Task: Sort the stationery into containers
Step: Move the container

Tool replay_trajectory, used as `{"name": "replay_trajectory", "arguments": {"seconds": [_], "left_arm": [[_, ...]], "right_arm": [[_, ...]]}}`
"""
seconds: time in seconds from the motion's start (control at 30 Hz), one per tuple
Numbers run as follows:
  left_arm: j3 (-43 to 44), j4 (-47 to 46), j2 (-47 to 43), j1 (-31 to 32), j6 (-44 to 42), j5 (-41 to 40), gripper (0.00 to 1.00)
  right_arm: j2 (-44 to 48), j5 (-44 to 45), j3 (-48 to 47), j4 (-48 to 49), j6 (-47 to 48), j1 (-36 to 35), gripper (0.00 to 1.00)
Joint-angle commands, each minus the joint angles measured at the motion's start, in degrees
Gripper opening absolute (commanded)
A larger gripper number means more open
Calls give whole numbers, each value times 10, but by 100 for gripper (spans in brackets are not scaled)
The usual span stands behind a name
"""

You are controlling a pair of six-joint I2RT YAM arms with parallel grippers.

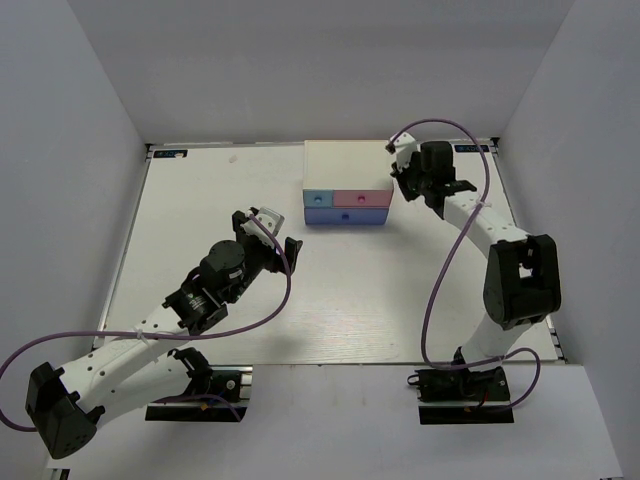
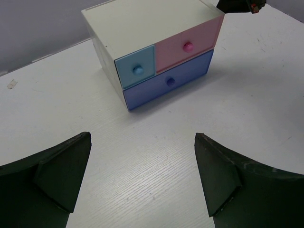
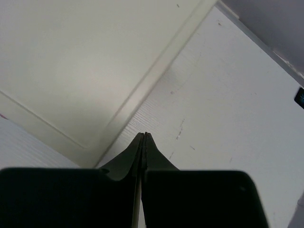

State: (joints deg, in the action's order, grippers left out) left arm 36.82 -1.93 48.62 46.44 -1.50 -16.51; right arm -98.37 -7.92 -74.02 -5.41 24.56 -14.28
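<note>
Well ahead of the released left jaws (right jaws clenched) sits the drawer box (image 1: 346, 183).

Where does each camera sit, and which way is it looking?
Top external: high above and behind the robot, looking down on the table; left arm and right arm show.
Left wrist: on the left arm, facing the front of the white box; the open left tool frames the bottom.
Right wrist: on the right arm, looking down over the box's top edge and the table beside it; the shut right tool shows.
Shared: all three see the white box.
</note>
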Motion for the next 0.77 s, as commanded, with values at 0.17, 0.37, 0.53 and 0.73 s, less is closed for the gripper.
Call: {"name": "replay_trajectory", "arguments": {"seconds": [0.17,0.37,0.53,0.73], "left_arm": [[2,0,-12,-2,-3,-1,99],[7,13,-5,-2,-8,4,99],[7,13,-5,-2,-13,10,99],[12,30,5,-2,-13,44,99]], "right_arm": [[188,89,159,67,-20,5,24],[333,0,228,1,-69,0,90],[453,-65,270,-7,-113,3,90],[521,-119,321,6,-110,3,90]]}}
